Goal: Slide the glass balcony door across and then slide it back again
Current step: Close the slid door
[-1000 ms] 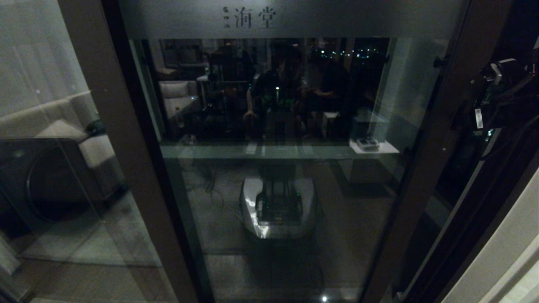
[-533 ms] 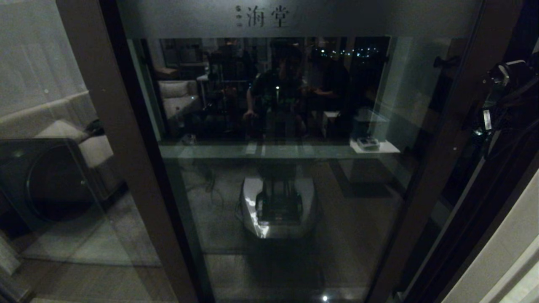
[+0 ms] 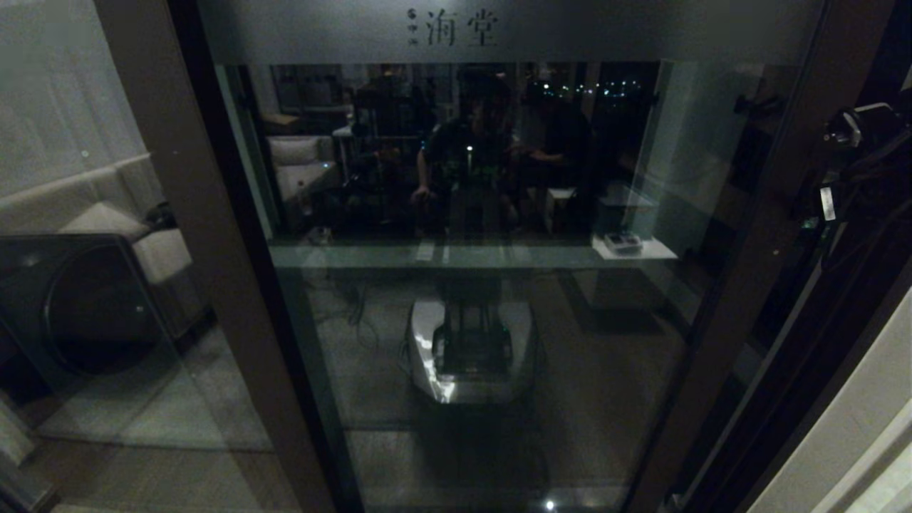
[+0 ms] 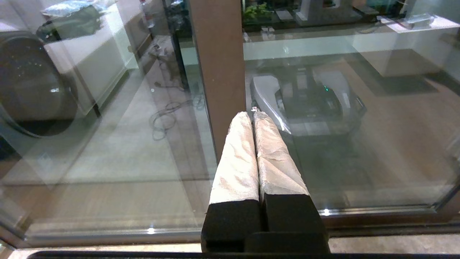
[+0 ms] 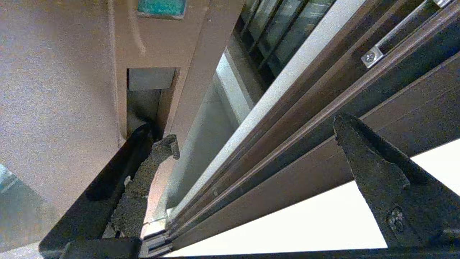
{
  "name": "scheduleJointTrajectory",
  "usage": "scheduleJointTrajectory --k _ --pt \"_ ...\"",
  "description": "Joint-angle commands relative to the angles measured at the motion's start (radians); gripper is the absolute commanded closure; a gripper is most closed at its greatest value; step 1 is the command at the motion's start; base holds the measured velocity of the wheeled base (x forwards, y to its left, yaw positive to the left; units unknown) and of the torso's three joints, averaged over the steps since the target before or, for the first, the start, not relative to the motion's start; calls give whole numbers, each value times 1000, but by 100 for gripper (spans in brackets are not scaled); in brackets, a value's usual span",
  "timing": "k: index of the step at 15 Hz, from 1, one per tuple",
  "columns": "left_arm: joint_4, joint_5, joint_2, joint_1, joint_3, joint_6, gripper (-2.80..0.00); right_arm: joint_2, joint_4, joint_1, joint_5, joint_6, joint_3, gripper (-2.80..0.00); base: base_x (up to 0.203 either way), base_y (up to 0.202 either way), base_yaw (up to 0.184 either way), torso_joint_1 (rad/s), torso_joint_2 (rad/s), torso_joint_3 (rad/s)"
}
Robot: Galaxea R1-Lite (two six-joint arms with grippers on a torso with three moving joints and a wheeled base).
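The glass balcony door [image 3: 570,32] fills the head view, with a frosted top strip bearing Chinese characters and a dark brown right stile [image 3: 748,242]. My right arm [image 3: 866,164] reaches to that stile at the far right. In the right wrist view my right gripper [image 5: 255,133] is open. One of its fingers [image 5: 158,154] reaches into the rectangular recess in the stile [image 5: 64,90]. The other stands apart over the frame rails. My left gripper [image 4: 253,115] is shut on nothing, its white-wrapped fingers pointing at a brown stile [image 4: 219,64]; it is out of the head view.
A plain brown-framed glass panel [image 3: 192,235] stands at the left, with a dark round-fronted machine [image 3: 85,306] behind it. The glass reflects my base [image 3: 470,349]. Brown track rails [image 5: 287,108] and a pale wall [image 3: 855,427] border the right. A black-barred window [image 5: 276,32] lies beyond.
The door has slid to the right; its characters and right stile have shifted that way. My right arm has moved right with it. The left panel stayed put.
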Motion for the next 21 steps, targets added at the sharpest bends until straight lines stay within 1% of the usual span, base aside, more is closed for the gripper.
scheduleJointTrajectory --k 1,21 --pt "0 0 0 0 2 1 0 -1 -4 -6 -5 -2 -1 -280 0 0 0 0 0 0" --pt "0 0 0 0 2 1 0 12 -3 -70 -4 -2 -15 -280 0 0 0 0 0 0"
